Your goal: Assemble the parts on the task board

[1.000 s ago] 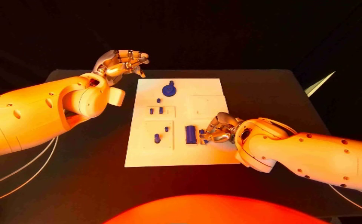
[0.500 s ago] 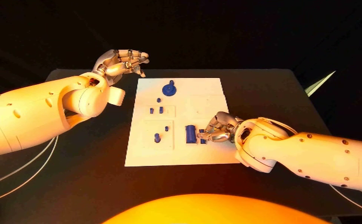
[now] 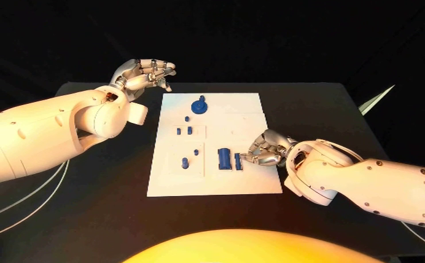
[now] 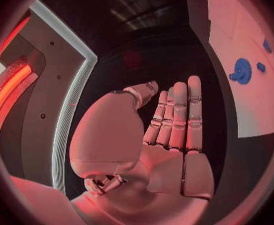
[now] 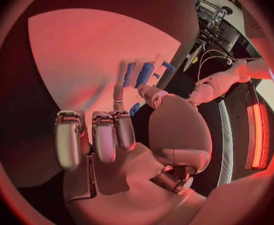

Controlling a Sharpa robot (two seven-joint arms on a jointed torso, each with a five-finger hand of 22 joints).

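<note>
Board [image 3: 217, 177] lies flat mid-table; blue parts on it: a gear [image 3: 199, 105] near the far edge, small pegs [image 3: 183, 131] in the middle, and two upright blocks [image 3: 224, 158] near the right hand [image 3: 264, 150]. Right hand hovers over the board's right edge just beside the blocks, fingers curled, gripping nothing visible. Left hand [image 3: 142, 74] hangs above the table's far left corner, off the board, fingers loosely apart and empty.

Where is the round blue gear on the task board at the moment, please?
In the head view the blue gear lies at the far end of the task board, nearer the left robot hand.
</note>
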